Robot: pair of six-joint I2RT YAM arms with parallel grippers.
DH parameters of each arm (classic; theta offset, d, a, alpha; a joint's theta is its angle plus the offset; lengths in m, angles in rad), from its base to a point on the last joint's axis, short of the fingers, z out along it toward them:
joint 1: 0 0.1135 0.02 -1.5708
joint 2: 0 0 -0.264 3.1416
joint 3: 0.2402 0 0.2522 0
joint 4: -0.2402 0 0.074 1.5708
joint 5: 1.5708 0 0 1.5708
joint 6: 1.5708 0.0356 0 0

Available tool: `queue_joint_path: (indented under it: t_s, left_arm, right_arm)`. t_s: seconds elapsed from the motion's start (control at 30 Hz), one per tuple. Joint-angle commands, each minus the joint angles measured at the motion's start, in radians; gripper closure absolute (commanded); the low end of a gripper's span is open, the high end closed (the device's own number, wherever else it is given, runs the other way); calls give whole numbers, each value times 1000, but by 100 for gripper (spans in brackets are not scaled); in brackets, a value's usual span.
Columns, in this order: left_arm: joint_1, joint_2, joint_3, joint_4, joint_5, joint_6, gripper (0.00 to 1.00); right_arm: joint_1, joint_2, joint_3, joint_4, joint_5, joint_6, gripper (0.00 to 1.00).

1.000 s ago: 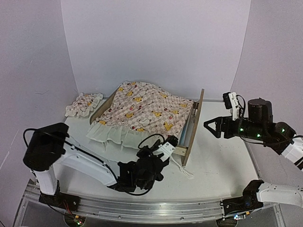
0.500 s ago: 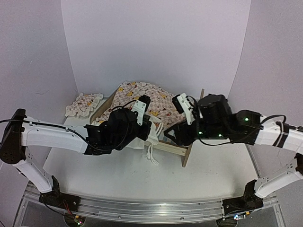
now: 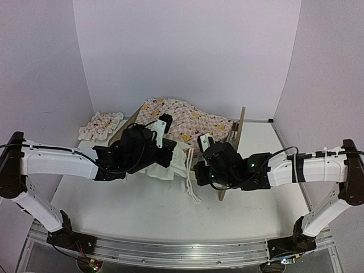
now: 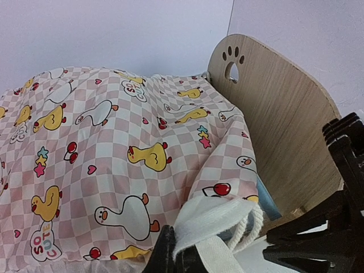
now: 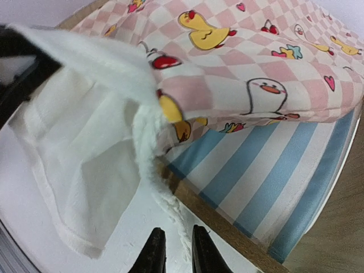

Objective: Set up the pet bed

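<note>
The pet bed (image 3: 235, 139) stands at the table's middle back, its paw-print headboard (image 4: 273, 114) on the right and its blue-and-white striped base (image 5: 273, 170) showing at the near corner. A pink duck-print cover (image 3: 170, 122) lies over it. My left gripper (image 3: 172, 152) (image 4: 179, 253) is shut on the cover's white underside corner (image 4: 227, 219), lifted off the frame. White cords (image 3: 191, 185) hang from that corner. My right gripper (image 3: 197, 175) (image 5: 173, 250) sits low by the bed's wooden rail (image 5: 227, 227), its jaws partly open and closing beside the cords.
A small matching ruffled pillow (image 3: 100, 125) lies on the table left of the bed. White walls close in behind and at both sides. The two grippers are very close together at the bed's near corner; the right one's black body (image 4: 335, 199) shows in the left wrist view.
My left arm has lifted the cover's white corner a little higher at the bed's front. My right arm has swung in from the far right and its jaws have narrowed beside the cords.
</note>
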Motion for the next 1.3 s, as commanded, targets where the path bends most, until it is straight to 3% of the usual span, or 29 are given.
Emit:
queue_joint_path:
  t_s: [0.0, 0.23, 0.53, 0.67, 0.9, 1.0, 1.13, 1.27]
  left_arm:
    - [20, -59, 0, 25, 69, -26, 100]
    - [32, -68, 4, 24, 93, -25, 100]
    - [35, -86, 12, 24, 113, -23, 100]
    - [38, -96, 7, 24, 109, -20, 100]
    - [47, -108, 2, 22, 112, -15, 100]
    - [55, -104, -1, 21, 115, -9, 100]
    - [67, -97, -12, 20, 204, -23, 100]
    - [66, -44, 7, 31, 320, -55, 100]
  right_arm:
    - [1, 29, 0, 246, 40, 40, 83]
    - [1, 51, 6, 285, 55, 37, 82]
    - [1, 129, 46, 299, 180, 24, 91]
    - [1, 125, 35, 299, 226, 40, 100]
    - [0, 120, 29, 287, 241, -14, 100]
    - [0, 91, 105, 147, 214, -108, 100]
    - [-6, 72, 405, -387, 56, -216, 100]
    - [-31, 28, 529, -726, -113, -272, 100]
